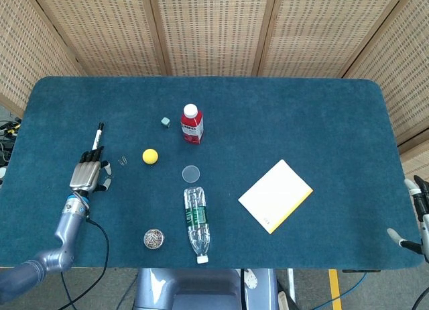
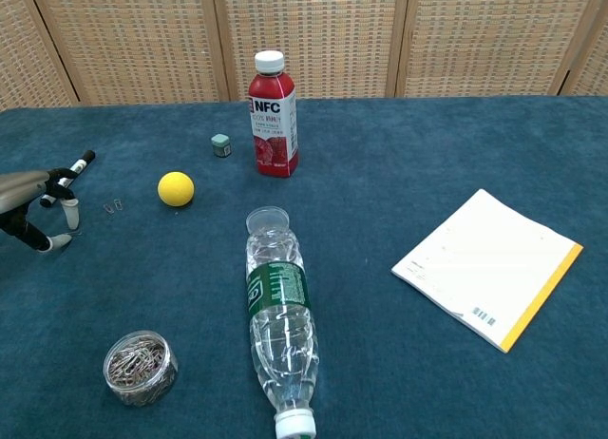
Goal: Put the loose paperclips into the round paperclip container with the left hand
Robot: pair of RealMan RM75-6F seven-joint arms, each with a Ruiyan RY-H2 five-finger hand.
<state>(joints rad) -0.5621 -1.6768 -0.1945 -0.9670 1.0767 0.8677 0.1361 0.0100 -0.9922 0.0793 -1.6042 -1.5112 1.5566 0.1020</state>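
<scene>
At the left edge of both views the left hand [image 1: 87, 176] lies low over the cloth, palm down, fingers pointing toward the top of the frame. In the chest view its fingertips [image 2: 57, 238] curl down to the table [image 1: 281, 115]; whether they pinch a clip I cannot tell, as anything there is too small to see. Likely it is placed to pick a clip off the cloth.

Just beyond the fingers lies a marker [image 1: 98, 137], slanting up the frame. To its right, apart from the hand, two loose paperclips [image 1: 123, 161] lie side by side on the cloth; in the chest view they show near the left edge [image 2: 113, 207]. These are still out of the container [image 1: 153, 239], which stands open at the lower left of the head view, well apart from the clips and already heaped with others. So the hand would have to carry each clip down the frame to drop it in.

Further right sit a yellow ball [image 1: 150, 156], a small green cube [image 1: 165, 122] and an upright red juice bottle [image 1: 192, 125]. Below them a clear lid [image 1: 191, 174], probably the container's, lies flat, and a water bottle [image 1: 196, 222] lies on its side. A notepad [image 1: 275, 195] rests right of centre.

At the lower right edge the right hand [image 1: 417, 219] hangs off the table, out of the way, its fingers apart and holding nothing.
</scene>
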